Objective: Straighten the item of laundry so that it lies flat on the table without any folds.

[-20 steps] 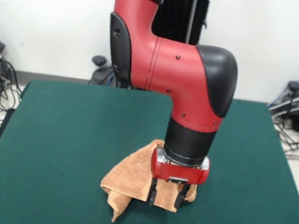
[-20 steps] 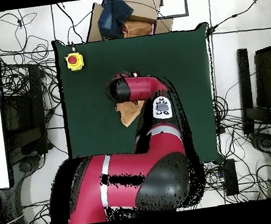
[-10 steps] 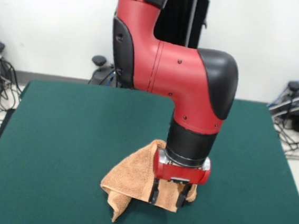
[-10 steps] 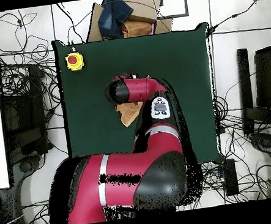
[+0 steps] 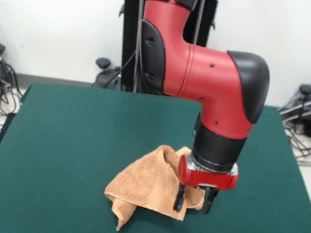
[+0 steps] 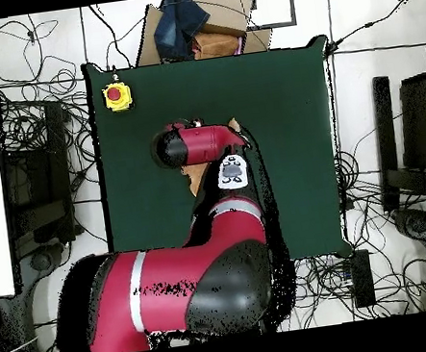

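The orange-tan towel [image 5: 148, 184] lies crumpled in a heap on the green table [image 5: 71, 130], near the middle, with a folded corner hanging down at its front left. My gripper [image 5: 194, 200] points straight down at the towel's right edge. Its two fingers stand apart, with the towel's right corner below them, low over the table. In the overhead view the arm covers the gripper and most of the towel; only a small tan patch [image 6: 196, 179] shows beside the arm.
A yellow box with a red button [image 6: 117, 96] sits at one table corner. A cardboard box with dark blue cloth [image 6: 192, 26] stands just beyond the table's edge. Cables lie on the floor all round.
The arm and gripper have shifted to the right in the front view, uncovering more of the towel's top. The towel's left part has stayed where it was.
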You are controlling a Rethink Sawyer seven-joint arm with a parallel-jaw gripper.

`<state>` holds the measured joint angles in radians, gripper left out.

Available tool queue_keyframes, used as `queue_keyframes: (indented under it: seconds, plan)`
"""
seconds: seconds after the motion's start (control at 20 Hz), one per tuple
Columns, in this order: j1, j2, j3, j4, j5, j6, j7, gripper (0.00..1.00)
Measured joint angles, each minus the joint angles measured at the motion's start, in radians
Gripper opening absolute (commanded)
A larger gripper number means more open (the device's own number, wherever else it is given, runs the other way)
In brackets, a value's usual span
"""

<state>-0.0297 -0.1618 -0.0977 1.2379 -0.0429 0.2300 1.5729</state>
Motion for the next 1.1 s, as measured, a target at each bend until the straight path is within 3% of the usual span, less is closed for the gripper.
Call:
queue_keyframes:
  seconds: [1.1]
  plan:
    - [-0.004, 0.028, -0.023, 0.007, 0.001, -0.069, 0.000, 1.00]
